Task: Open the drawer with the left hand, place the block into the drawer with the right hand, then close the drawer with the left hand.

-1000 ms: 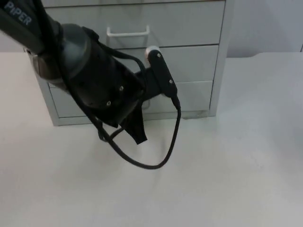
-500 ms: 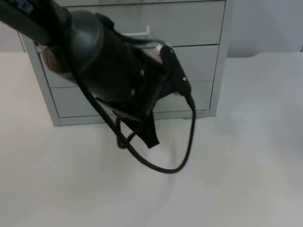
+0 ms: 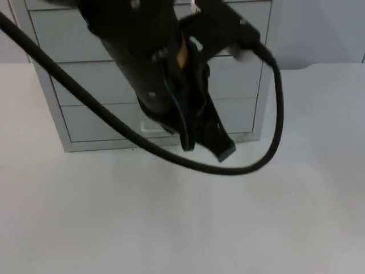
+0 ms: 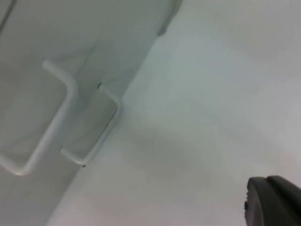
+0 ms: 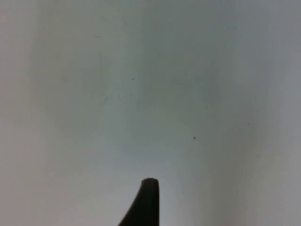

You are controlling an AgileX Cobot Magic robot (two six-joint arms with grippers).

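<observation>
The left end effector (image 3: 208,142) hangs low in front of a pale grey metal drawer cabinet (image 3: 68,91) that stands on the white desk (image 3: 182,228) against the grey partition wall (image 3: 319,28), its black fingertips pointing down toward the desk just ahead of the cabinet's bottom drawer. Whether those fingers are parted or closed cannot be told from these views, and nothing can be seen in their hold. In the left wrist view two white wire bar handles, the lower drawer handle (image 4: 96,136) and the handle above it (image 4: 47,127), stand out from the cabinet's flat fronts, with the desk beside them and one black fingertip (image 4: 275,200) well apart from both.

All the drawer fronts that can be seen lie flush, and the left arm is drawing away from them. The right arm waits elsewhere; its wrist view takes in bare white desk past a single black fingertip (image 5: 143,202), and the state of the right end effector cannot be told. The block to be stowed cannot be located.

The next move likely calls for moving the left end effector farther away from the cabinet, leaving the drawers shut.
</observation>
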